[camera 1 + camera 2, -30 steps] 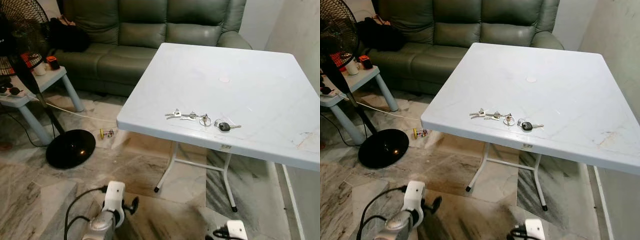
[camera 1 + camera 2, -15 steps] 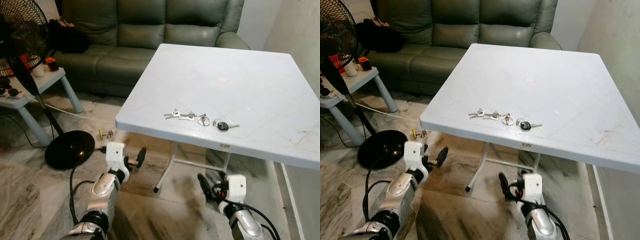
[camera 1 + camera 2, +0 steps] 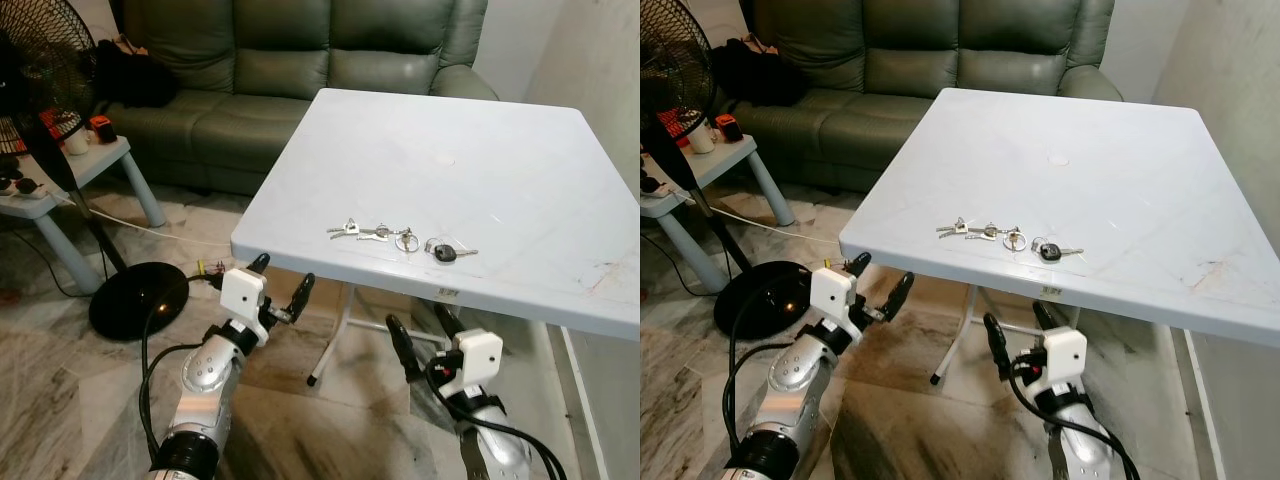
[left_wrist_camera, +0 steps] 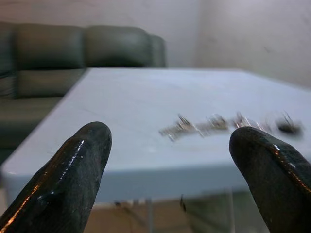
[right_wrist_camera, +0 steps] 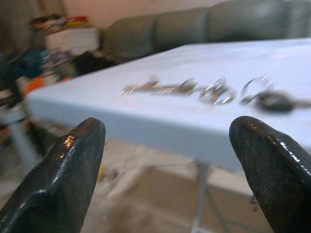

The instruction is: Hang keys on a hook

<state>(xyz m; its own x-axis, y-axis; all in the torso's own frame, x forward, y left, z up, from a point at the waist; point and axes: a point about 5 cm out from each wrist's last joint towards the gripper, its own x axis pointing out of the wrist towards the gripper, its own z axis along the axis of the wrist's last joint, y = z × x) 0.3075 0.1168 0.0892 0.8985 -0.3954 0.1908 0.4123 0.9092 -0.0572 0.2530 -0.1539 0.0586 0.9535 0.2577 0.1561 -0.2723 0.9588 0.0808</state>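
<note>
So we're standing at the near edge of a white folding table (image 3: 520, 150), both arms raised in front of us, just above and short of the tabletop. The keys (image 3: 400, 238) are lying flat near that front edge, strung out in a loose line: a couple of small silver keys on one end, some rings in the middle, and a black-headed key on the other end.

Our left gripper (image 3: 278, 285) sits just in front of the table's near-left corner, fingers spread wide and holding nothing. From the left wrist view the keys (image 4: 218, 125) are ahead of it and slightly below, off toward its right finger, with the table edge between them. The left fingertips (image 4: 73, 170) frame the tabletop with a big gap.

Our right gripper (image 3: 424, 338) is just in front of the front edge, short of the keys, also wide open and empty. In the right wrist view the keys (image 5: 214, 90) sit ahead of it, between the two fingers (image 5: 63, 179), a bit blurry.

Beyond the table, past both grippers, there's a green sofa (image 3: 300, 60). Off to the left of our left gripper we've got a black standing fan (image 3: 60, 120) on its round base and a small side table (image 3: 90, 165) with clutter on it. Marble-look floor below.
</note>
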